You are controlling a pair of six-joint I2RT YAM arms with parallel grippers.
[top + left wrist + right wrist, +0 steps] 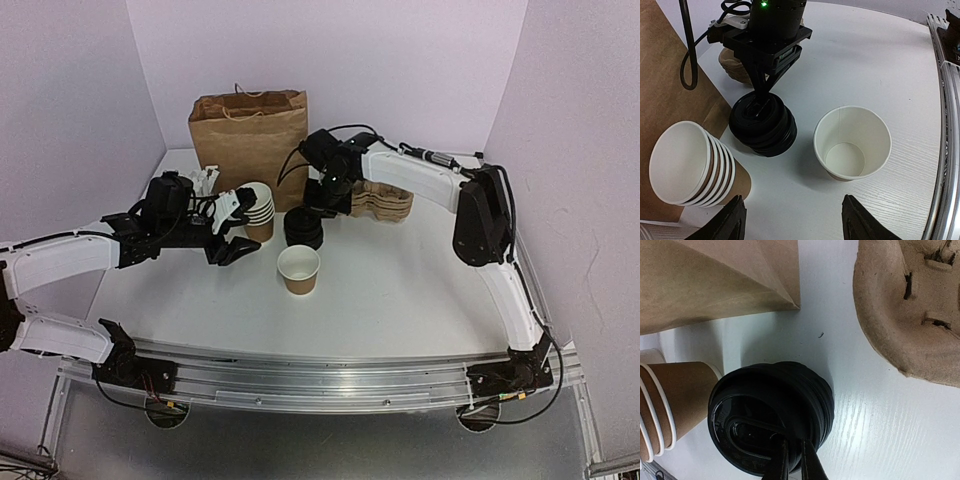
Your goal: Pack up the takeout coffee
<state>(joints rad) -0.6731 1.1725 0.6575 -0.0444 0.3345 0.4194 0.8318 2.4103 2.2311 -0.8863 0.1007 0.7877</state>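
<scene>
A single small brown paper cup [298, 268] with a white inside stands open-topped in the middle of the table, with no lid on it; it also shows in the left wrist view [852, 142]. A stack of round black lids [303, 228] stands just behind it. My right gripper [318, 205] reaches down onto the stack, and in its wrist view its gripper [794, 460] is pinched on the rim of the top lid [770, 415]. My left gripper [232, 235] is open and empty, to the left of the cup, its fingertips [732, 220] wide apart.
A stack of lidless brown cups [260, 210] stands left of the lids, close to my left gripper. A brown paper bag [248, 135] stands upright behind them. Pulp cup carriers [385, 203] lie stacked at the back right, beside my right arm.
</scene>
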